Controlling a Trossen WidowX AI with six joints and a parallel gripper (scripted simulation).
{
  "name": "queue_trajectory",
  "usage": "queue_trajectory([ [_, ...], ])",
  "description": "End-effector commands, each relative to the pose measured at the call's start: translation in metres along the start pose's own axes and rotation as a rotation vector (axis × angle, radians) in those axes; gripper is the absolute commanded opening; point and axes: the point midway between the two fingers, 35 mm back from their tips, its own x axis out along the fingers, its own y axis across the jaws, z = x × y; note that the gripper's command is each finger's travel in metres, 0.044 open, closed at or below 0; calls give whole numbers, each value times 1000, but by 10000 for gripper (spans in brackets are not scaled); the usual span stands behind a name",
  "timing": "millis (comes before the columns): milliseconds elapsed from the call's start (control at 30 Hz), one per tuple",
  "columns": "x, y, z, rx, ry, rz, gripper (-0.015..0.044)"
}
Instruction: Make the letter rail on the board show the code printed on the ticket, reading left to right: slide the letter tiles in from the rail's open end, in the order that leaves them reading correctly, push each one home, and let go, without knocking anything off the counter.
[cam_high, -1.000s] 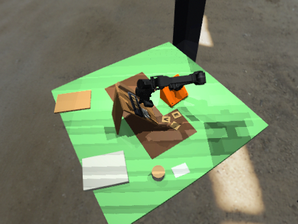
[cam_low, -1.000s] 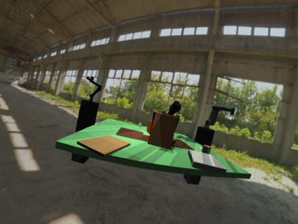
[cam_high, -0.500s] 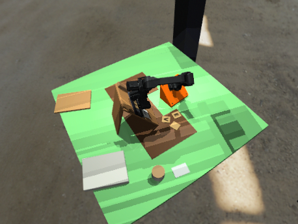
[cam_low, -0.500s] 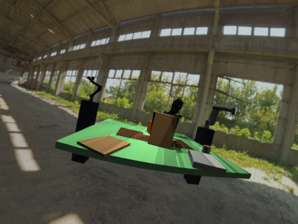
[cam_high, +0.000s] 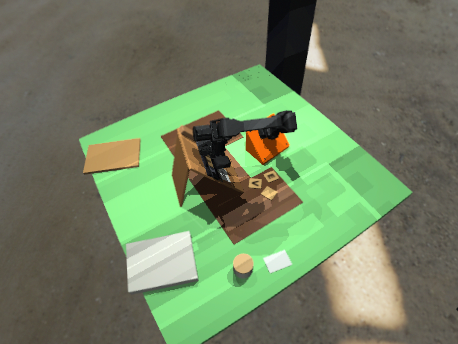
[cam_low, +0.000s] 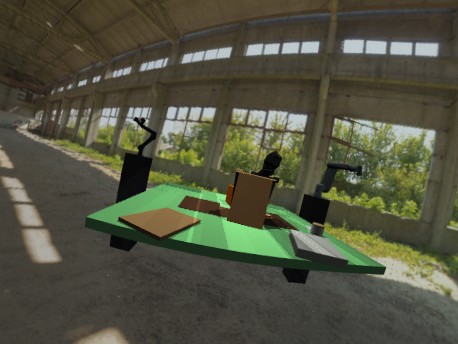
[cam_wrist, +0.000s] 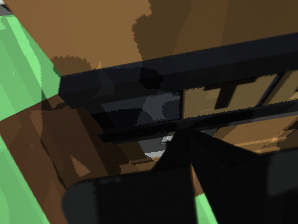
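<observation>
Matte black, blocky arm (cam_high: 252, 125) (cam_low: 272, 162).

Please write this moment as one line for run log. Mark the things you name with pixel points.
tool (cam_high: 223, 176) (cam_wrist: 184, 135): shut, at rail | T tile (cam_wrist: 220, 97): in rail | three tiles (cam_high: 264, 184): on brown mat

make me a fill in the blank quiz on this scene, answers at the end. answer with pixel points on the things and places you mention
The counter (cam_high: 330, 145) (cam_low: 240, 250) is coloured ____. In the wrist view, the tile (cam_wrist: 205, 102) nearest the rail's bare stretch bears the letter ____. The wedge (cam_high: 270, 150) beside the brown mat (cam_high: 260, 220) is ____. In the top view, ____ loose tiles lie on that mat.

green; T; orange; three
</observation>
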Motion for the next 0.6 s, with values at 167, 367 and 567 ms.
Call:
queue_trajectory([
  [167, 3, 1, 4, 2, -2, 3, 0],
  [367, 5, 2, 6, 2, -2, 4, 0],
  [567, 7, 2, 8, 2, -2, 4, 0],
])
